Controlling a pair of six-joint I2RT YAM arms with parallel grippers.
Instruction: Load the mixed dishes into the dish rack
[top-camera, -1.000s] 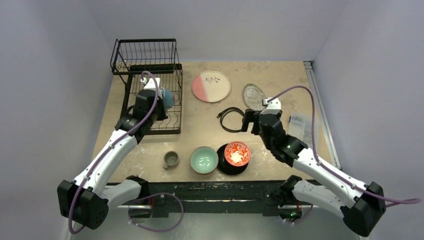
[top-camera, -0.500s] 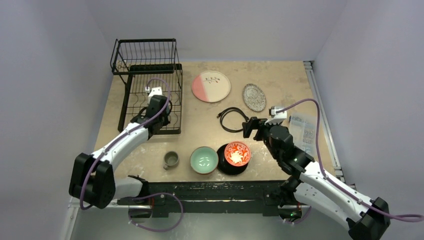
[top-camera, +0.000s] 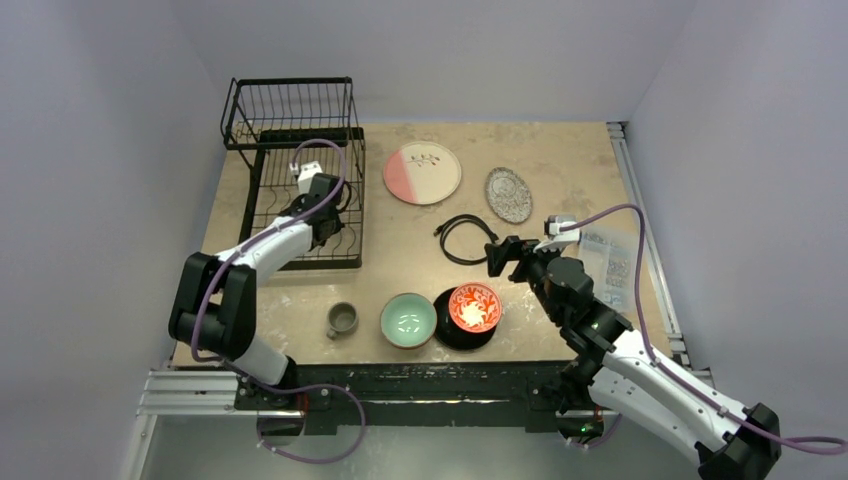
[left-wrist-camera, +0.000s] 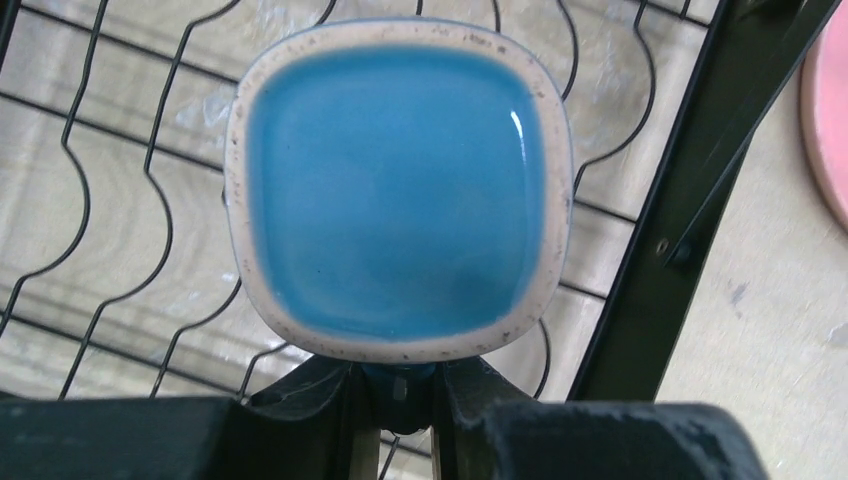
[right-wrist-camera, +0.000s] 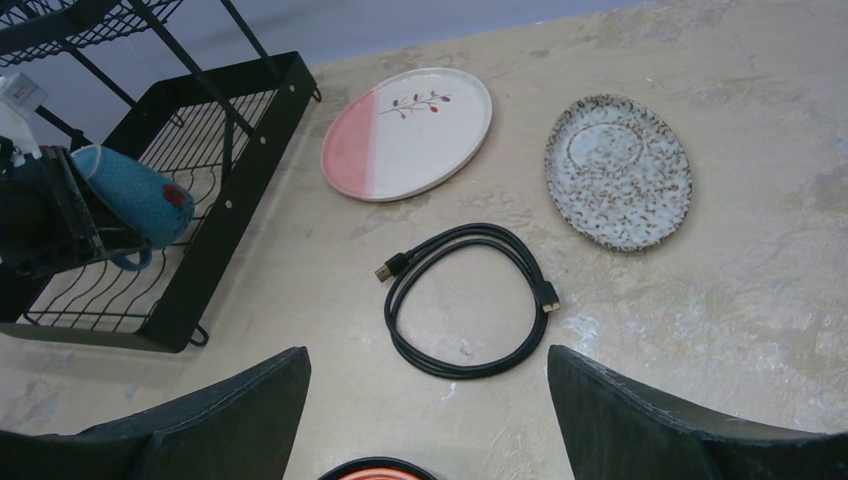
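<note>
My left gripper (top-camera: 326, 214) (left-wrist-camera: 400, 378) is shut on the blue handle of the blue mug (left-wrist-camera: 400, 190), low over the lower slotted tray of the black wire dish rack (top-camera: 290, 110) (left-wrist-camera: 680, 200). The mug (right-wrist-camera: 135, 205) lies tilted on its side. The right gripper (top-camera: 503, 256) (right-wrist-camera: 428, 360) hangs open and empty above the table, just beyond the red-patterned bowl (top-camera: 474, 306) that sits on the black plate (top-camera: 458, 338). To their left stand the mint-green bowl (top-camera: 408, 319) and the small grey cup (top-camera: 342, 319). The pink-and-white plate (top-camera: 422, 172) (right-wrist-camera: 407, 133) and the speckled grey plate (top-camera: 508, 194) (right-wrist-camera: 618, 170) lie farther back.
A black coiled cable (top-camera: 466, 238) (right-wrist-camera: 465, 300) lies on the table directly ahead of the right gripper. A clear plastic parts box (top-camera: 606, 258) sits by the table's right edge. The rack's raised basket (top-camera: 292, 102) stands at the far left.
The left arm has carried the mug down and back over the rack's lower tray, still gripped. The right gripper has barely moved, staying open.
</note>
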